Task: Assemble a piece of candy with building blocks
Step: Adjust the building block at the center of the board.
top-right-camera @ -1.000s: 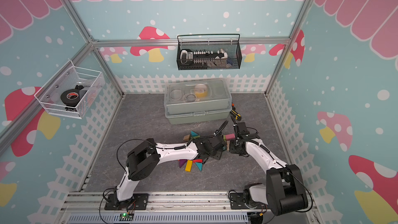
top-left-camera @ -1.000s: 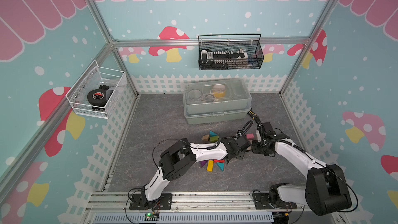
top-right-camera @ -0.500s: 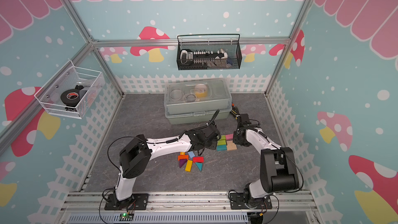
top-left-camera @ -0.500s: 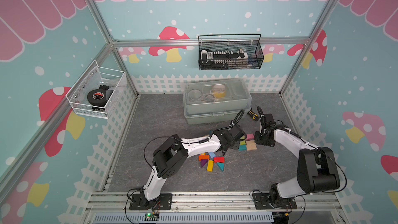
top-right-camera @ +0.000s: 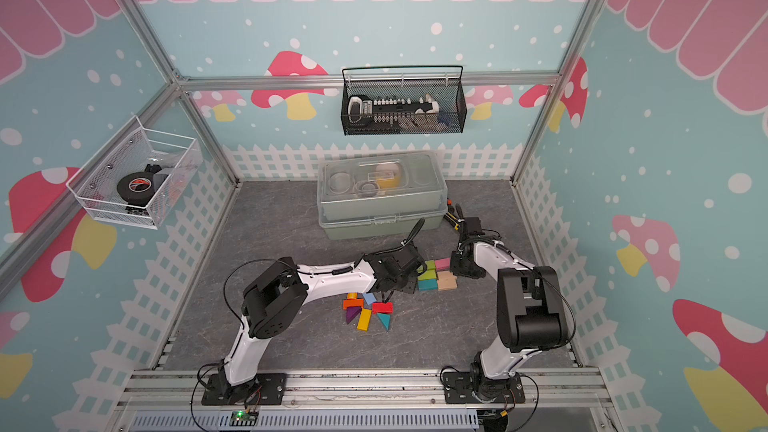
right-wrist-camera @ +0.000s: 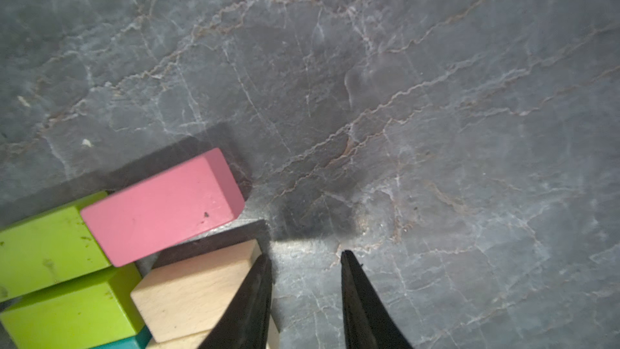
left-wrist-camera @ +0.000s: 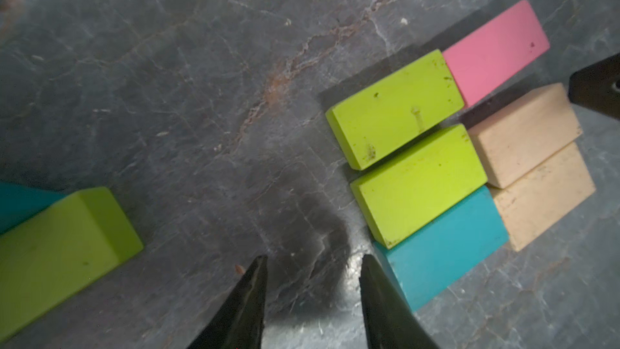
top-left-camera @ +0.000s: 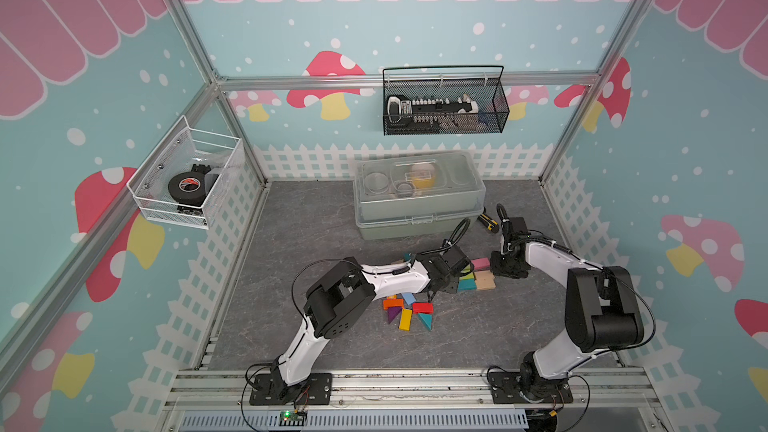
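Observation:
Six building blocks lie packed in a flat rectangle: a pink one (left-wrist-camera: 496, 52), two green (left-wrist-camera: 396, 109), a teal one (left-wrist-camera: 446, 246) and two tan (left-wrist-camera: 526, 135). In both top views this group (top-left-camera: 476, 276) sits between my grippers. My left gripper (left-wrist-camera: 313, 260) is open at its left end, one finger beside the teal block, with only bare floor between the jaws. My right gripper (right-wrist-camera: 305, 255) is open at the right end, one finger against a tan block (right-wrist-camera: 194, 287), nothing between the jaws. Several loose blocks (top-left-camera: 407, 311) lie nearer the front. Another green block (left-wrist-camera: 60, 250) lies apart.
A clear lidded box (top-left-camera: 417, 197) stands behind the blocks, with a screwdriver (top-left-camera: 488, 222) at its right corner. A black wire basket (top-left-camera: 444, 105) hangs on the back wall. A white basket (top-left-camera: 187, 180) with tape hangs on the left wall.
Both grippers' jaws have narrowed. The arms have shifted toward the back and apart, and the packed group of blocks, earlier covered by them, now shows between the grippers.

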Motion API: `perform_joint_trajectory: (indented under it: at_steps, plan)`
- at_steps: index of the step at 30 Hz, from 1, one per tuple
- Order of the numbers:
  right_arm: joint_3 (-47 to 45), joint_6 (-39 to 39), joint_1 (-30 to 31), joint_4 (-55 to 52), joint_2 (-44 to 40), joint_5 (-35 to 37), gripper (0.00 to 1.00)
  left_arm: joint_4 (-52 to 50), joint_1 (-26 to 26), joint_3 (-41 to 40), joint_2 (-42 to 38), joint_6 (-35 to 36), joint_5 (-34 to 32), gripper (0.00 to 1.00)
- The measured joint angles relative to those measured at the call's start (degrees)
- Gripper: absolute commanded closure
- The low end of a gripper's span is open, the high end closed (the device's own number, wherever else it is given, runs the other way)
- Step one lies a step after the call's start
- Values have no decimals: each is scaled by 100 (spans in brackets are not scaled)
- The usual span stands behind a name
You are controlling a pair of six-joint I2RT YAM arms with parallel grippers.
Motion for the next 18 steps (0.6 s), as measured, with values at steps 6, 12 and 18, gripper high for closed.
perform_joint_trajectory:
  at_steps: [6, 12, 18]
  plan:
    - [0, 0, -22, 35, 11, -17, 64, 7, 0, 133, 116, -11, 63, 55]
    - [0, 0, -26, 52, 11, -20, 64, 7, 0, 179, 146, -11, 66, 55]
    - [-2, -2, -26, 57, 11, -66, 64, 11, 0, 258, 201, -9, 63, 55]
